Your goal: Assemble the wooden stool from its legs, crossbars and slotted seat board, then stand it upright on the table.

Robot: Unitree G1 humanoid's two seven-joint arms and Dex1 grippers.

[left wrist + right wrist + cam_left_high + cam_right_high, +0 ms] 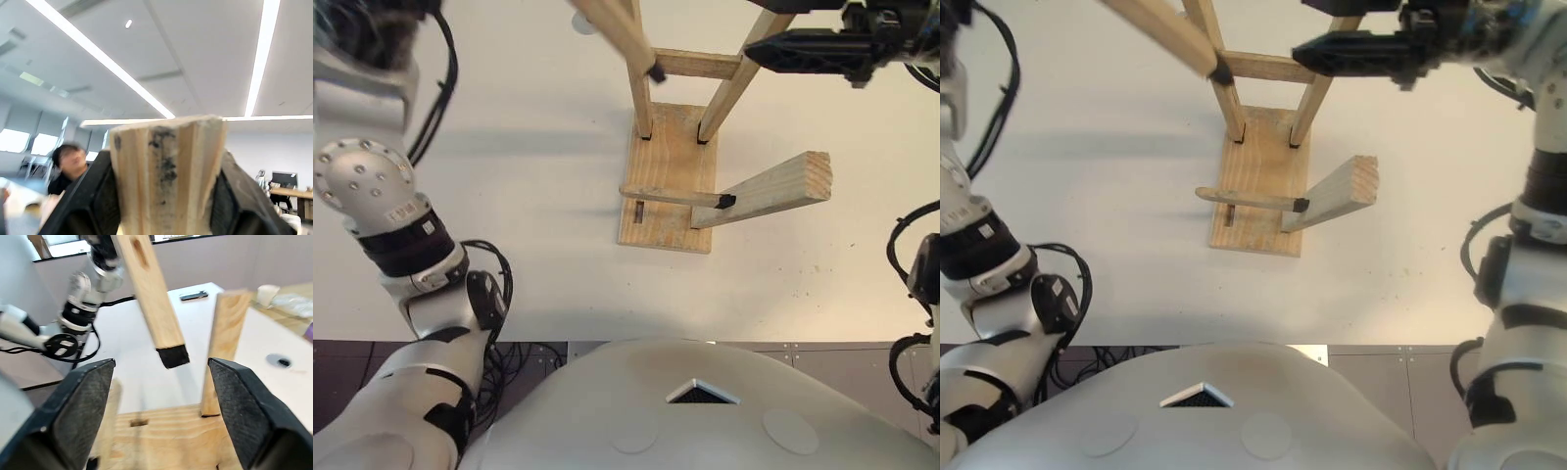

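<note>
The slotted seat board (668,227) lies flat on the white table. Two legs (640,98) stand upright in its far slots, joined by a crossbar (697,65). A third leg (771,188) leans over at the board's right edge, with a thin crossbar (666,196) running from it across the board. My left gripper (166,196) is shut on the end of a fourth leg (619,31), whose black tip hangs by the far crossbar. My right gripper (754,26) is open, with nothing between its fingers (83,401).
Bare white table (509,245) spreads left of and in front of the board, and its front edge runs just before my body. In the right wrist view, a small cup (268,293) and a flat dark object (194,296) sit far off.
</note>
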